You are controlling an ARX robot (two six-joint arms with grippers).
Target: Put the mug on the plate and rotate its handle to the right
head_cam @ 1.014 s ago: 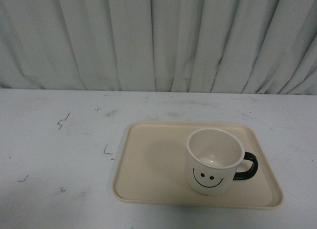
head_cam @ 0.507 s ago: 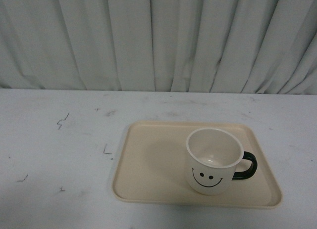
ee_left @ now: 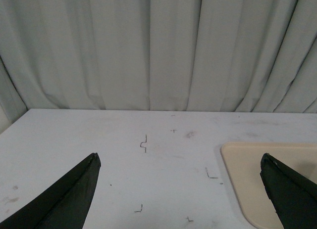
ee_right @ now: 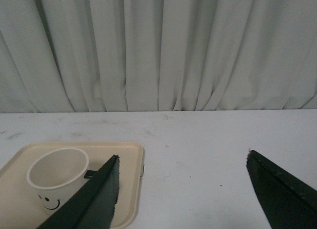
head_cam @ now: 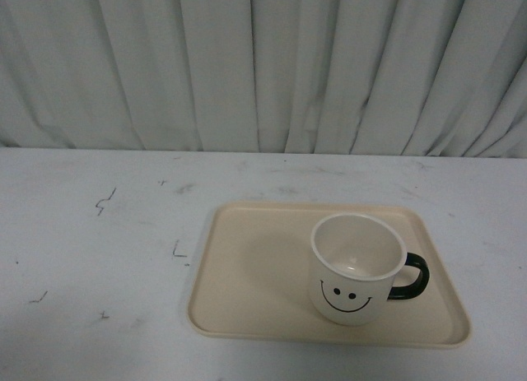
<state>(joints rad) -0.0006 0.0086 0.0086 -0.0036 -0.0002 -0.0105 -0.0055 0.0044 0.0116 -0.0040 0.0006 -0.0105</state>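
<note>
Upright mug [head_cam: 354,270], handle [head_cam: 412,277] pointing right.

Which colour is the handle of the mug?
Black; the handle contrasts with the white mug, best seen in the front view.

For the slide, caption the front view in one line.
Smiley mug upright on the beige plate, black handle pointing right; neither arm in view.

The mug [head_cam: 355,268] stands upright on the plate [head_cam: 247,274], in its right half, toward the near edge. Its handle [head_cam: 412,276] points right. The plate lies on the table [head_cam: 99,249], right of centre, before the curtain [head_cam: 263,68].
</note>
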